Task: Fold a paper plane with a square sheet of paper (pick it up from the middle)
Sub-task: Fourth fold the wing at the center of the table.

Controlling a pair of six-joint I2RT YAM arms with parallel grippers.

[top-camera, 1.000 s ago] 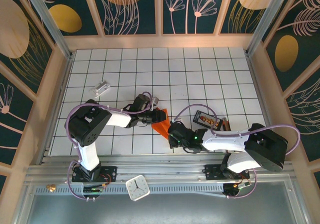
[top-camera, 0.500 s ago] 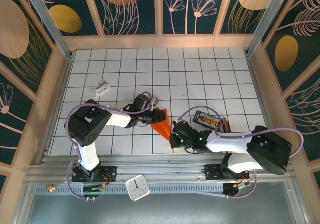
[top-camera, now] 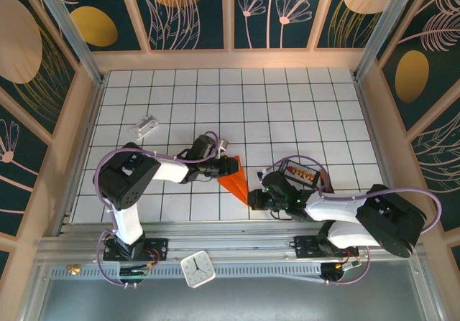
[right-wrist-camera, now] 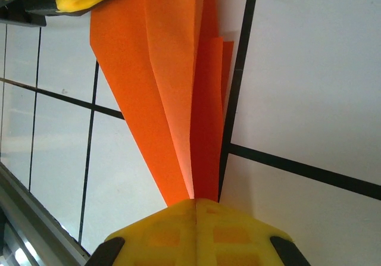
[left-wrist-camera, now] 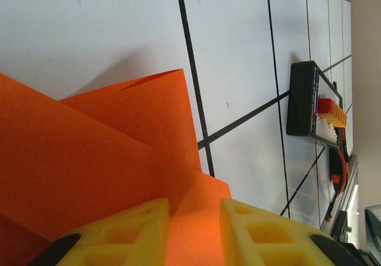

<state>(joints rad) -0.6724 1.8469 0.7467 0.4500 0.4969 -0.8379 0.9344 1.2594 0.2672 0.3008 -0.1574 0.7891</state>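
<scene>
Between the yellow fingers (right-wrist-camera: 149, 233) of the right gripper (right-wrist-camera: 195, 207), which are pressed fully together, the sharp nose of the paper plane (right-wrist-camera: 161, 69) disappears; they pinch it at the very tip. I suppose this pinch is there to hold the layers of the nose stacked, so that the long creases cannot spring apart. From the pinch the orange dart widens toward 12 o'clock in the wrist view, its flaps lying one over another along the centre crease.

At the wide tail end, the left gripper (left-wrist-camera: 194, 219) has its parted foam fingers over the paper. The gap between them is not closed on the paper, so it does not seem to clamp the tail. Probably the two grippers at opposite ends serve to have the dart flat on the table (top-camera: 287, 105) while a crease is pressed.

Seen from above, the plane lies near the 6 o'clock edge of the tiled table, between the two arms, with its nose toward 5 o'clock. A small black tray (top-camera: 300, 171) sits at 3 o'clock from the plane, apart from the paper. A silvery block (top-camera: 146, 126) lies well apart at 10 o'clock. The folding looks nearly finished.
</scene>
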